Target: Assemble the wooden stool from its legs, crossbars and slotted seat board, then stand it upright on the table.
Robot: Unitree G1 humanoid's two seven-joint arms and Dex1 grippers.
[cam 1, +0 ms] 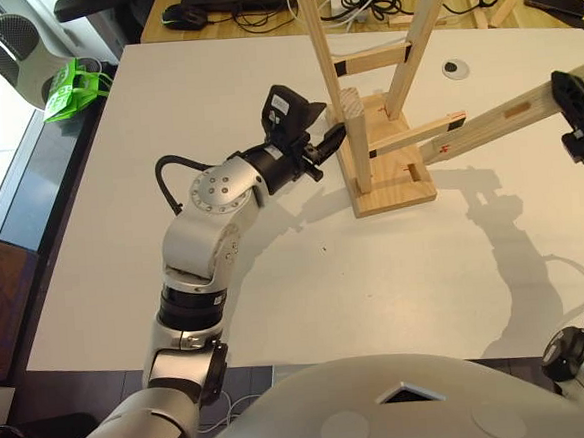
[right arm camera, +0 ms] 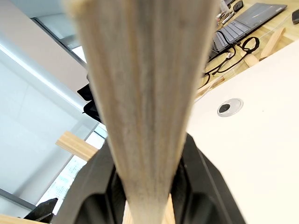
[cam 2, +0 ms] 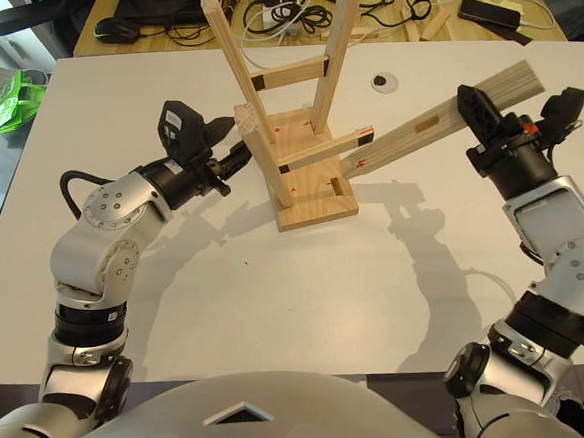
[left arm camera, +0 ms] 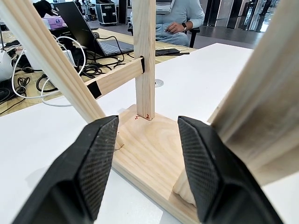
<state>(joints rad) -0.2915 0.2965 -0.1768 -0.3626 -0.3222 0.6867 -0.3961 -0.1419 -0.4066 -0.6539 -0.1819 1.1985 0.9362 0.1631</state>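
Two-fingered right gripper [cam 2: 497, 106], raised, clamps slanted leg [cam 2: 416, 130]

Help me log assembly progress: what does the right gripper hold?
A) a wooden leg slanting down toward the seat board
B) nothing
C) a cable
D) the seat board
A: the right gripper is shut on the leg, whose lower end slants toward the seat board.

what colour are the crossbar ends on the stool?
Black bands on the pale wood crossbar; clearest in the left wrist view.
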